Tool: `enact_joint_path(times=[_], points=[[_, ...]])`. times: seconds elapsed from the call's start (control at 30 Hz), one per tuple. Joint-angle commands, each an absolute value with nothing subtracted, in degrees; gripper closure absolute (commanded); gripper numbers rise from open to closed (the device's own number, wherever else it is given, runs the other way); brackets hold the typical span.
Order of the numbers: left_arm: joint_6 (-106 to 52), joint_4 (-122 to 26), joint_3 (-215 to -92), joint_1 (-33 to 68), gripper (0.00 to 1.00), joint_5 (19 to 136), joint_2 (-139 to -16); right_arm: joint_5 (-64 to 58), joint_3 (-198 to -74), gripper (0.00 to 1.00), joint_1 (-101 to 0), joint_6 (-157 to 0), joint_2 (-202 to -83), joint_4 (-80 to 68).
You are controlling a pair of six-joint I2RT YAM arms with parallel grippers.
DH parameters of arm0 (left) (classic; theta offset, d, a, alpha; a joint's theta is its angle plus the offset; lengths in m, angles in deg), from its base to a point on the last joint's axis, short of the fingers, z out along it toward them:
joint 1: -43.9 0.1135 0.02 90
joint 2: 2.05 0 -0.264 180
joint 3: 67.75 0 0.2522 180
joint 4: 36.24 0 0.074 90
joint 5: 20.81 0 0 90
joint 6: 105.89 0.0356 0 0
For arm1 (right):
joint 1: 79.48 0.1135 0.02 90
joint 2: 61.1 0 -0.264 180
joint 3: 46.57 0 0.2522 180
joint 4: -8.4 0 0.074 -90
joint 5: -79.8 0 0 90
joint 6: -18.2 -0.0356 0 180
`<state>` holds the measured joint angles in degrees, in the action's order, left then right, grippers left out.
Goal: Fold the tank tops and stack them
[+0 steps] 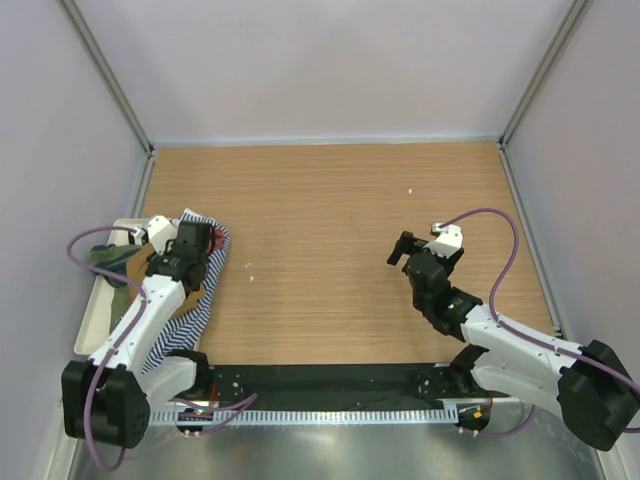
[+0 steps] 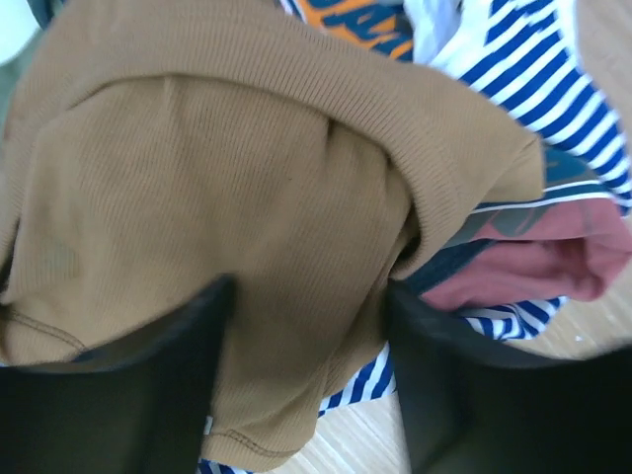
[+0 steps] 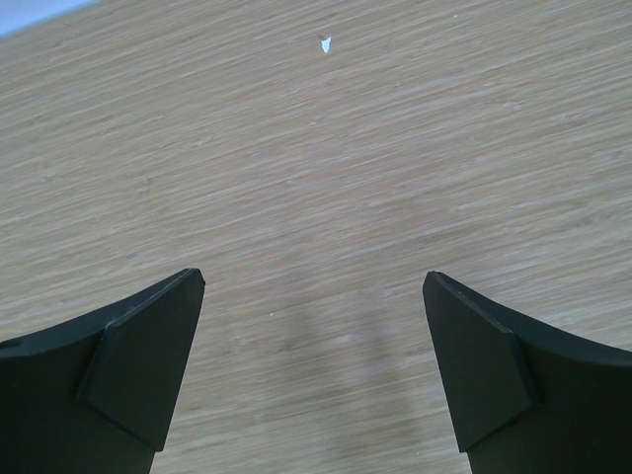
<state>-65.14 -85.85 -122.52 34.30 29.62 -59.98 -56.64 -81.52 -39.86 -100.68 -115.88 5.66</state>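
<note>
The tank tops lie in a heap at the table's left edge. The navy-white striped top trails toward the near edge. The tan-brown top lies uppermost in the left wrist view, over the striped top and the rust-red top. The olive green top lies in the white tray. My left gripper is down on the heap, partly open, with a fold of tan cloth filling the gap between its fingers. My right gripper is open and empty over bare wood.
The tray sits against the left wall. A small white fleck lies on the wood at the back, and it also shows in the right wrist view. Walls close in the table on three sides.
</note>
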Motion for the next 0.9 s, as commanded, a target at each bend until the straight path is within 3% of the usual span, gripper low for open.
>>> enact_joint_path(times=[0.0,0.07,0.1,0.27,0.47,0.57,0.7,0.87], points=[[-65.11,-86.03,-124.13,35.03,0.47,31.14,-63.22,-59.68,-83.53,0.00,-39.84,-102.12,-115.68,7.12],[-65.37,-87.78,-124.92,35.03,0.71,30.79,-62.97,-59.68,-83.44,0.00,-39.84,-102.12,-115.68,7.20],[-65.89,-88.92,-125.36,35.03,0.99,30.44,-61.92,-59.68,-83.44,0.00,-39.84,-102.12,-115.77,7.21],[-65.64,-90.69,-126.59,35.11,1.00,30.87,-44.53,-59.51,-83.71,0.00,-39.93,-102.12,-116.47,7.29],[-63.53,-90.43,-138.52,35.03,1.00,33.32,-29.23,-59.33,-84.06,0.00,-39.84,-102.03,-116.91,7.12],[-63.26,-87.97,-144.15,35.03,1.00,41.83,-29.29,-59.24,-84.06,0.00,-39.84,-102.03,-117.08,7.29],[-67.99,-78.07,-146.11,35.03,1.00,64.63,-33.93,-59.16,-84.32,0.00,-39.84,-102.03,-117.44,7.30],[-75.55,-69.87,-145.32,34.59,1.00,78.76,-43.17,-59.24,-84.23,0.00,-39.84,-102.12,-117.09,7.21]])
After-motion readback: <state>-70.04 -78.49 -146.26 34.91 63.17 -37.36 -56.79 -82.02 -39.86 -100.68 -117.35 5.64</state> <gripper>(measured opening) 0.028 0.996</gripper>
